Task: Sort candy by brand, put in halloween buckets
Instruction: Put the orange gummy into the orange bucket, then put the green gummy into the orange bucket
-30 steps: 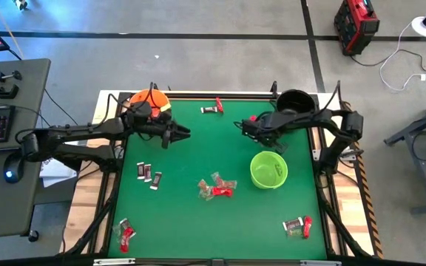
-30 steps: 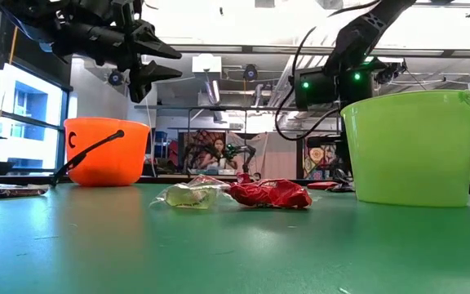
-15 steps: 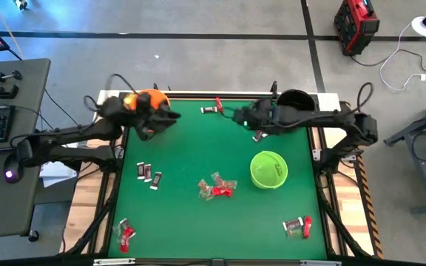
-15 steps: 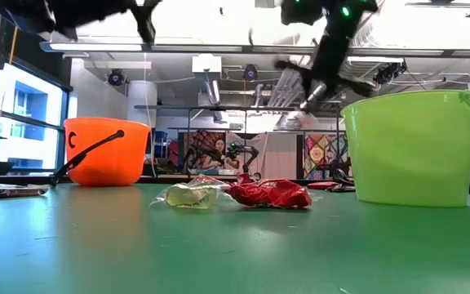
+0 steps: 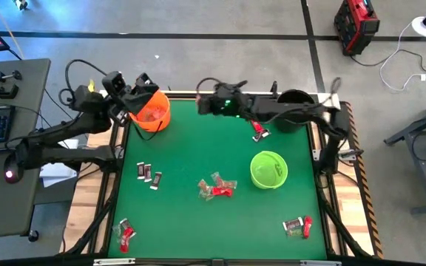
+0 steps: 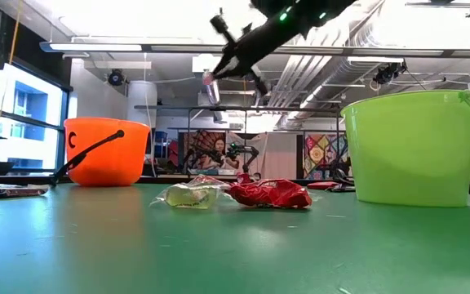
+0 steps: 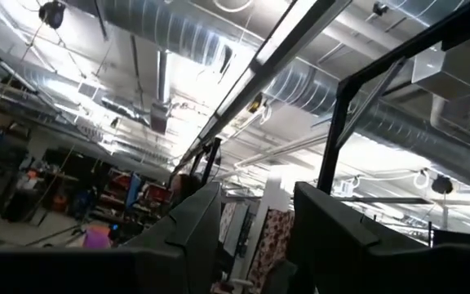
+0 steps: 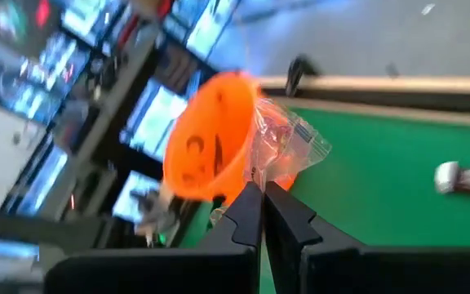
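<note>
Silvery-clear candy (image 8: 288,147) pinched in right hand (image 8: 261,194), near orange bucket (image 8: 210,139), left hand (image 7: 255,224) parted, empty

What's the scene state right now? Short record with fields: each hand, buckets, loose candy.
right hand: raised over the table's far side, shut on a silvery-clear wrapped candy, pointed toward the orange bucket
left hand: raised at the far left corner by the orange bucket, open, empty
orange bucket: far left corner
black bucket: far right corner
green bucket: right of centre
loose candy: cluster at centre, dark pieces at left, pieces near both front corners
</note>
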Available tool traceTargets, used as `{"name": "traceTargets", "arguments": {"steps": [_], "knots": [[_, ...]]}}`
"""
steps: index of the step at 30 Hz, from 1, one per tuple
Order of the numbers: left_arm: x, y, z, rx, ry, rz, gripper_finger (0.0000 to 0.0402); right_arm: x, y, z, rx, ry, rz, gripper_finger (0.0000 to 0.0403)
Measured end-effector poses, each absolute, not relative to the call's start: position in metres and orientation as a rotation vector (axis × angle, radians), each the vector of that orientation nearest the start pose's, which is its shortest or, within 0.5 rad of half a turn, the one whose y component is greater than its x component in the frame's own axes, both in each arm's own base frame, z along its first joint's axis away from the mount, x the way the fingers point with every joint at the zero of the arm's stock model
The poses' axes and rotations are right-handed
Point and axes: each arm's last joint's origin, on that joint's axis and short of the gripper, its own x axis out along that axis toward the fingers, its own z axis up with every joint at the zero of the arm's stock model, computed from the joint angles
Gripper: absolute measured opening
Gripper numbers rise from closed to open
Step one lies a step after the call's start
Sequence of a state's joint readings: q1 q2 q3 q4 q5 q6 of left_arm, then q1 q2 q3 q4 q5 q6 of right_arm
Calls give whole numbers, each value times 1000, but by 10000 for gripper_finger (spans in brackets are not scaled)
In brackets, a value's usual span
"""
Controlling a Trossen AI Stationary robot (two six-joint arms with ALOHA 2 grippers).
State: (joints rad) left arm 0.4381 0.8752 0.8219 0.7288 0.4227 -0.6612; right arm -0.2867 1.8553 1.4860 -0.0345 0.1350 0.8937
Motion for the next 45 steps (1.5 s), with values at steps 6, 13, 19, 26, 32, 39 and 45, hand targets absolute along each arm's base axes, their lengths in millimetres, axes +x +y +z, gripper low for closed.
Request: {"name": "traceTargets", "arguments": {"steps": [6, 13, 19, 26, 32, 39, 45], "knots": [[165, 64, 407, -394, -540, -152, 146, 461, -135, 252, 894, 246, -435, 0], [168, 67, 401, -459, -494, -89, 146, 511, -150, 238, 883, 183, -364, 0], [168, 68, 401, -465, -504, -65, 146, 546, -160, 232, 846, 129, -296, 0], [169, 69, 400, -471, -494, -58, 146, 568, -168, 219, 831, 64, -325, 0], [170, 69, 397, -485, -465, -48, 146, 570, -173, 208, 855, 65, -348, 15], [171, 70, 395, -494, -447, -43, 146, 569, -176, 209, 812, 98, -298, 149], [170, 69, 396, -512, -451, -51, 146, 563, -189, 215, 775, 120, -272, 250]]}}
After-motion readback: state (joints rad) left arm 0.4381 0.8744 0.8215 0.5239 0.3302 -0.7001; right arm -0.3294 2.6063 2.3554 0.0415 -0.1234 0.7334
